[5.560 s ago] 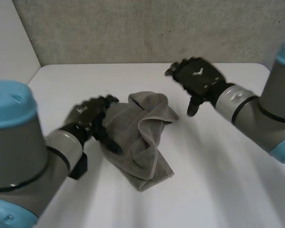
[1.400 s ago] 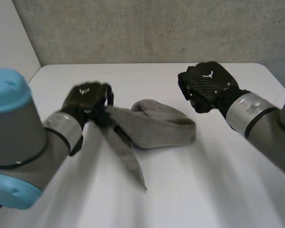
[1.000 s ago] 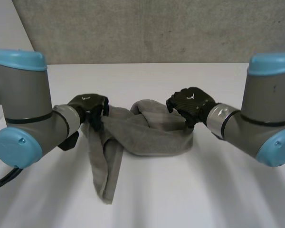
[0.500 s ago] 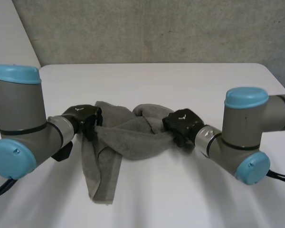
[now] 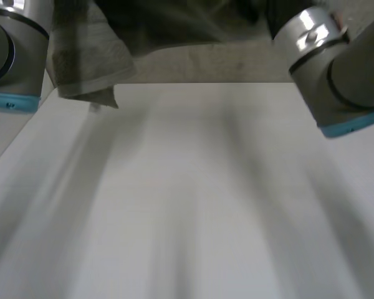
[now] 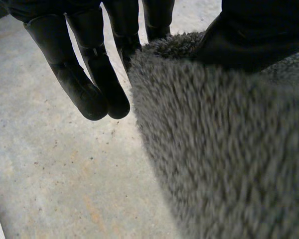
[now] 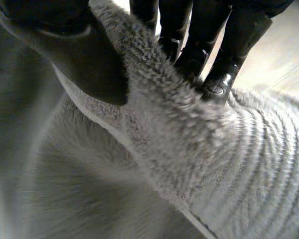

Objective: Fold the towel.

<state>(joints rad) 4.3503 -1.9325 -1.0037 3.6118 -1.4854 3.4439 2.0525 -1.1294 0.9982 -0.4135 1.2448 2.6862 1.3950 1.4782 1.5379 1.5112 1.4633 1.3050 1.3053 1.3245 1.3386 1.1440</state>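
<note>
Left hand (image 6: 89, 74) and right hand (image 7: 209, 50) each pinch the towel (image 5: 81, 56), now hoisted off the worktop (image 5: 187, 187) where it lay bunched, probably to hang open for folding.

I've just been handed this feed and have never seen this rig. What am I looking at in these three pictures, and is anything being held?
This is a two-armed robot at a white table. The wide picture comes from a camera between and behind the arms, looking down. In it the left arm and right arm are raised, and a grey towel hangs above the table, off its surface. The two close-ups come from a camera on each wrist. In the left wrist view, the left hand pinches the towel against its thumb. In the right wrist view, the right hand does the same.
</note>
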